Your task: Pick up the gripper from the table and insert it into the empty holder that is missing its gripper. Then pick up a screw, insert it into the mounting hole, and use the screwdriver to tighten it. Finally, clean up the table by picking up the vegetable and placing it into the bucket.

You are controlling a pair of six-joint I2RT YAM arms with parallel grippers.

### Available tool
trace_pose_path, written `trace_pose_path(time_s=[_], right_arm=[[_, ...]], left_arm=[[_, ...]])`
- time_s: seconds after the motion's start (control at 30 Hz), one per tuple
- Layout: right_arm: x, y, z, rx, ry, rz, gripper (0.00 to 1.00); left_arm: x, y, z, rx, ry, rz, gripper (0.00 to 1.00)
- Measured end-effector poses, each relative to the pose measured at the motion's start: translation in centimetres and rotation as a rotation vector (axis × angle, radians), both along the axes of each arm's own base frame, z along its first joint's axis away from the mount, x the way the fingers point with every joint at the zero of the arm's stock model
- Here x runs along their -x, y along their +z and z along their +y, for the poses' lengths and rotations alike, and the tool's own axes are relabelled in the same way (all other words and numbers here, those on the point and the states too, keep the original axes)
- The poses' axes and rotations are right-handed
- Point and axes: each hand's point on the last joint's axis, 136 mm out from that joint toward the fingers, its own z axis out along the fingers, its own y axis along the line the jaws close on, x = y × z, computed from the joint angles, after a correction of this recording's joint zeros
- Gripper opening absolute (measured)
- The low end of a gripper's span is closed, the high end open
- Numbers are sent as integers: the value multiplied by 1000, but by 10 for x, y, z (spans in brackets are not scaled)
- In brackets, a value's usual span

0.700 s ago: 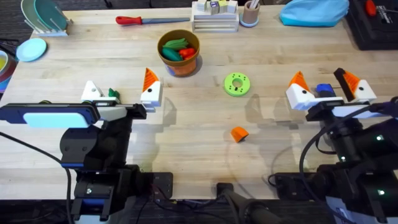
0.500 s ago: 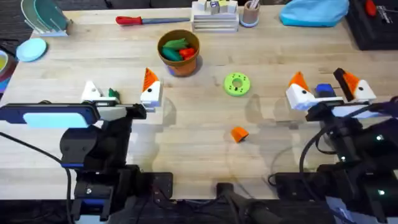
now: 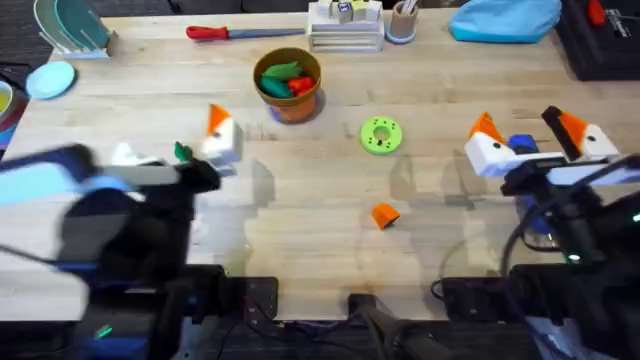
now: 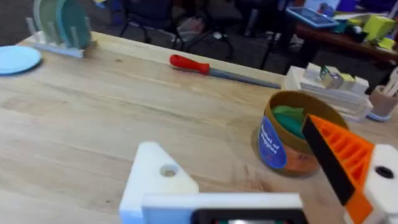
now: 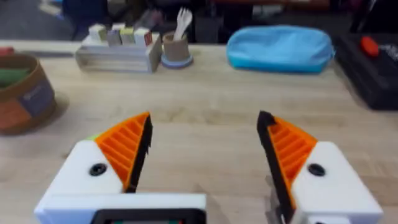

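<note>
Near the lower middle of the overhead frame, the gripper (image 3: 385, 214) lay alone on the bare wood of the table (image 3: 320, 250), an orange wedge well apart from both arms. At the left, the left gripper (image 3: 170, 152) had its fingers spread, and only one of them carried an orange tip. In the left wrist view the holder (image 4: 155, 180) showed as a bare white base with an open mounting hole, opposite the ribbed orange pad on the other finger. At the right edge of the overhead frame the right gripper (image 3: 530, 140) was also spread wide, both its pads in place, with nothing pinched between them; the screwdriver (image 3: 523, 145) showed as a blue shape just between the fingers, though I could not tell whether it lay on the table below them.

The vegetable (image 3: 182, 152) sat as a small dark-green lump beside the left gripper's fingers. The bucket (image 3: 288, 84) stood in the upper middle, already holding green and red toys, with a lime-green ring (image 3: 381, 135) to its right.

By my judgement the first step was barely begun: the loose tip had not been picked up. The next move called for the right arm to reach toward the lower middle, close on the wedge, and line it up with the empty holder.
</note>
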Motion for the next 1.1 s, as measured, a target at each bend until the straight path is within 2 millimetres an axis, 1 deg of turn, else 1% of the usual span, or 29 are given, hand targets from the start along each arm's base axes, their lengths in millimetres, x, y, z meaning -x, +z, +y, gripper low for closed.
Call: trace_pose_path(time_s=[0.03, 0.1, 0.2, 0.27, 0.37, 0.47, 0.57, 0.63, 0.7, 0.73, 0.8, 0.9, 0.97, 1.1], right_arm=[[3, 3, 0, 2, 0, 32, 994], [9, 17, -1, 6, -6, 82, 994], [16, 45, -3, 15, -17, 150, 992], [17, 61, -4, 19, -19, 199, 992], [14, 78, -4, 24, -18, 280, 994], [2, 91, -4, 28, -15, 326, 993], [-11, 95, -4, 31, -13, 356, 993], [-15, 92, -4, 31, -13, 375, 992], [-17, 88, -4, 31, -11, 393, 992], [-17, 87, -3, 31, -10, 395, 992], [-17, 87, -3, 31, -10, 395, 992], [-17, 88, -3, 31, -10, 395, 993], [-17, 88, -3, 30, -9, 395, 992], [-17, 88, -3, 31, -10, 395, 992]], left_arm=[[4, 12, 3, 7, 19, 6, 993], [12, 35, 9, 12, 57, 35, 992], [16, 61, 15, 17, 94, 123, 993], [15, 65, 18, 12, 110, 226, 993], [8, 59, 19, 3, 118, 398, 992], [-10, 47, 13, 14, 92, 561, 992], [-27, 34, 6, 33, 58, 683, 993], [-31, 21, 5, 43, 57, 761, 992], [-29, 2, 7, 71, 77, 850, 992], [-26, -7, 11, 90, 98, 895, 992], [-21, -28, 24, 147, 167, 981, 992], [-15, -59, 49, 249, 287, 1098, 990], [-13, -77, 61, 315, 344, 1155, 990], [-15, -101, 80, 400, 404, 1197, 992]])
